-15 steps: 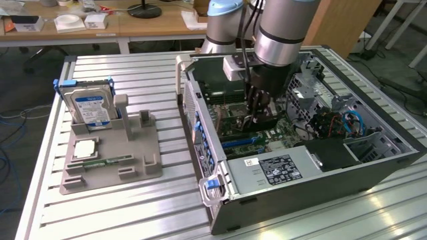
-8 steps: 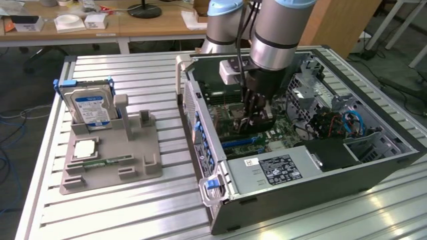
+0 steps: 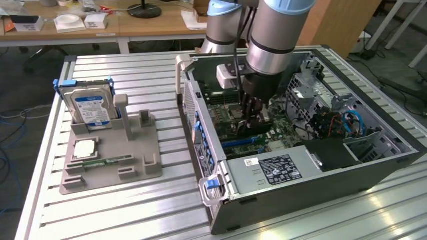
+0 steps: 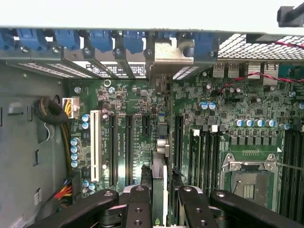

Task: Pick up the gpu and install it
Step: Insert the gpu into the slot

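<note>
- Slatted metal table (image 3: 133,210) carries the whole setup, with wooden desks (image 3: 153,25) behind it on the far side.
- A grey holder tray (image 3: 110,175) sits on the exterior view's left. A blue-labelled hard drive (image 3: 90,107) stands upright at its far end, with a square processor chip (image 3: 85,148) and a small green memory stick (image 3: 103,163) lying nearer.
- An open computer case (image 3: 320,185) lies on its side on the exterior view's right. Its power supply (image 3: 280,167) is at the near end.
- The arm (image 3: 277,35) comes down from above into the case, and the gripper (image 3: 250,127) hangs low over the motherboard (image 4: 128,99), about mid-case.
- In the wrist view the gpu (image 4: 160,161) shows edge-on as a thin upright card between the black fingers (image 4: 140,204), which are clamped against its two faces.
- The card lines up with the long expansion slots of the board. Its metal end bracket (image 4: 168,52) is up against the rear wall of the case, among the blue slot latches (image 4: 99,40).
- Whether the card's lower edge is fully down in its slot cannot be told.
- The empty processor socket (image 4: 249,183) lies beside the card, well apart from the fingers.
</note>
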Action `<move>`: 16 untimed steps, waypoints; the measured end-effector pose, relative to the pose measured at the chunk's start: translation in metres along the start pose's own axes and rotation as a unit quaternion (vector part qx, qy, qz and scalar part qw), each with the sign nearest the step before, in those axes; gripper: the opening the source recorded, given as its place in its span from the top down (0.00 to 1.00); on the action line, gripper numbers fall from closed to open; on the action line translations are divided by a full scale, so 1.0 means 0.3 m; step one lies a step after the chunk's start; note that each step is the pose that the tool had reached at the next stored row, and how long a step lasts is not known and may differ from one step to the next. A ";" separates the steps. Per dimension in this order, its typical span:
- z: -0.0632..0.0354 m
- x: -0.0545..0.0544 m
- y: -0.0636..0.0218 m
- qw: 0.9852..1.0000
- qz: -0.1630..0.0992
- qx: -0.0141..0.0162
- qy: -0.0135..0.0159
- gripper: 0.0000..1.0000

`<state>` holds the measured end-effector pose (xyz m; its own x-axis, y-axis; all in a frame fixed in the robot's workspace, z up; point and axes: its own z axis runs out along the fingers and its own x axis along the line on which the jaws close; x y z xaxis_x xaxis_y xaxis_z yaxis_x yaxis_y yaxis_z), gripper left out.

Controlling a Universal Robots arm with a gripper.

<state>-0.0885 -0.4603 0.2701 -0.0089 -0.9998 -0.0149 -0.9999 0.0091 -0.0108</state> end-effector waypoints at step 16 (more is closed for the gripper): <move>0.032 0.000 0.013 1.000 0.000 0.000 0.000 0.74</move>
<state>-0.0922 -0.4601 0.2605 -0.0090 -0.9998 -0.0149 -0.9999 0.0092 -0.0108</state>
